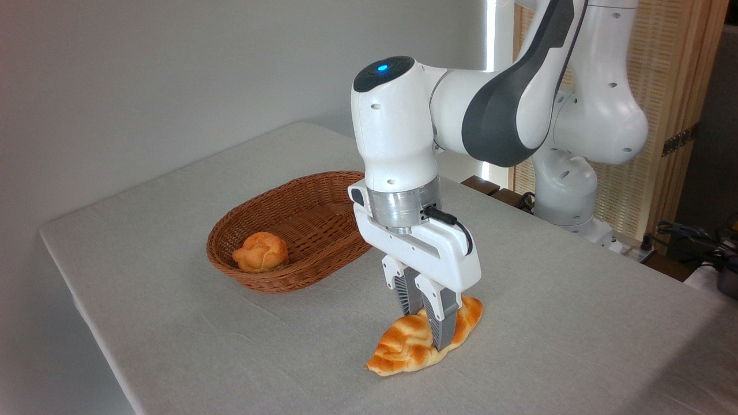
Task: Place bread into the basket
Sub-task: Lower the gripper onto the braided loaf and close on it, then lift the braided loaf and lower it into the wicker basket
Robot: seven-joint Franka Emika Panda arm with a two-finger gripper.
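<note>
A white arm point(496, 109) reaches down from the upper right over a bench point(173, 323) covered in pale grey cloth. Its hand point(429, 325) points straight down onto the bread point(403, 346), which lies on the cloth near the front edge, well apart from the basket point(300, 230). The two fingers point(441, 317) straddle the loaf around its middle, narrowed to the loaf's width and pressed against the crust, so the hand has hold of it. The loaf lies flat at a slant, its right end running back behind the fingers and its left tip toward the front; it is not clear of the bench. The fingers hide the loaf's middle. The basket sits behind and to the left, its right rim cut off by the arm. A small bun point(260, 252) lies in its near left end. Behind are a plain grey wall and, at right, a slatted wooden screen point(663, 115).
</note>
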